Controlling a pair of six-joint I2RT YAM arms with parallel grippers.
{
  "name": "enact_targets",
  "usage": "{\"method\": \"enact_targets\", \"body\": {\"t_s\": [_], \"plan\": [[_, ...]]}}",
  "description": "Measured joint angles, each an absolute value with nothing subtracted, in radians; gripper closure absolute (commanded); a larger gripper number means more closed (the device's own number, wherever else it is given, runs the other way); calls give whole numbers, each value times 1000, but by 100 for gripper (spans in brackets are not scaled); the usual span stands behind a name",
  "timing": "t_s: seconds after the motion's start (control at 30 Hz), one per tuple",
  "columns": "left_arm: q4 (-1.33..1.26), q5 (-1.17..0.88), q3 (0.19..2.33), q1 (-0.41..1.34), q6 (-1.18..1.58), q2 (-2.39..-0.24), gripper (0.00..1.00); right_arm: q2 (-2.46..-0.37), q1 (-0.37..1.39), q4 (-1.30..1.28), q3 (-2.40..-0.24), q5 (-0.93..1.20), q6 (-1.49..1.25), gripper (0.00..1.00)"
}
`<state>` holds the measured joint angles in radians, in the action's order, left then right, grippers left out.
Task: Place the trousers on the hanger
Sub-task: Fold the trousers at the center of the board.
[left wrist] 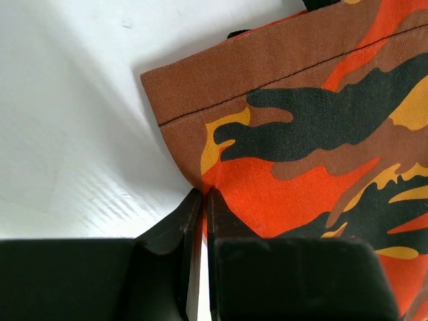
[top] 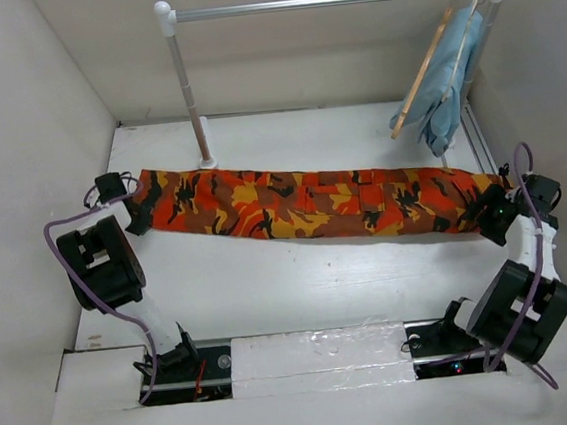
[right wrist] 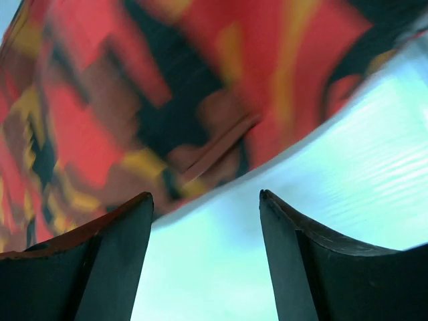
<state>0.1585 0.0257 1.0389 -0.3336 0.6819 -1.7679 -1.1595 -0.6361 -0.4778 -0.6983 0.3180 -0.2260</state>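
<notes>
1. The trousers [top: 313, 202] lie stretched flat across the table [top: 301, 286], running from the left side to the right, in front of the clothes rail [top: 333, 0].
2. Left gripper [left wrist: 204, 195]: clenched, with its tips at the corner of the hem at the trousers' left end. The corner of the hem is caught between them.
3. Right gripper [right wrist: 206, 194]: released, fingers apart, grasping nothing. The trousers' right end lies just ahead of it, blurred.
4. A light blue garment [top: 449, 76] hangs from a wooden hanger [top: 421, 74] at the rail's right end.
</notes>
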Motion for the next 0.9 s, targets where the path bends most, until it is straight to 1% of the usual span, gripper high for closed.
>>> {"method": "enact_targets", "body": {"t_s": [0.13, 0.27, 0.33, 0.4, 0.43, 0.47, 0.5, 0.53, 0.67, 0.77, 0.9], "plan": [[178, 35, 1030, -355, 667, -1754, 100, -1267, -723, -394, -698, 339, -294, 29], [213, 65, 1021, -363, 650, -1736, 100, -1375, -725, -336, -699, 340, -350, 31], [228, 75, 1016, -364, 643, -1729, 100, -1426, -725, -319, -701, 340, -368, 34], [239, 88, 1007, -366, 635, -1717, 100, -1480, -728, -305, -726, 361, -382, 45], [250, 93, 1006, -366, 632, -1712, 100, -1509, -731, -297, -744, 364, -385, 56], [262, 104, 1006, -367, 627, -1708, 100, -1535, -734, -289, -759, 373, -387, 84], [273, 117, 1006, -367, 623, -1705, 100, -1555, -739, -279, -767, 379, -385, 91], [287, 131, 1006, -366, 619, -1702, 100, -1567, -746, -278, -770, 382, -389, 94], [361, 201, 1006, -365, 618, -1681, 100, -1530, -765, -329, -768, 381, -373, 98], [418, 270, 1005, -362, 619, -1638, 100, -1407, -773, -381, -736, 370, -351, 100], [486, 368, 990, -362, 621, -1557, 100, -1209, -813, -461, -668, 376, -323, 100]]}}
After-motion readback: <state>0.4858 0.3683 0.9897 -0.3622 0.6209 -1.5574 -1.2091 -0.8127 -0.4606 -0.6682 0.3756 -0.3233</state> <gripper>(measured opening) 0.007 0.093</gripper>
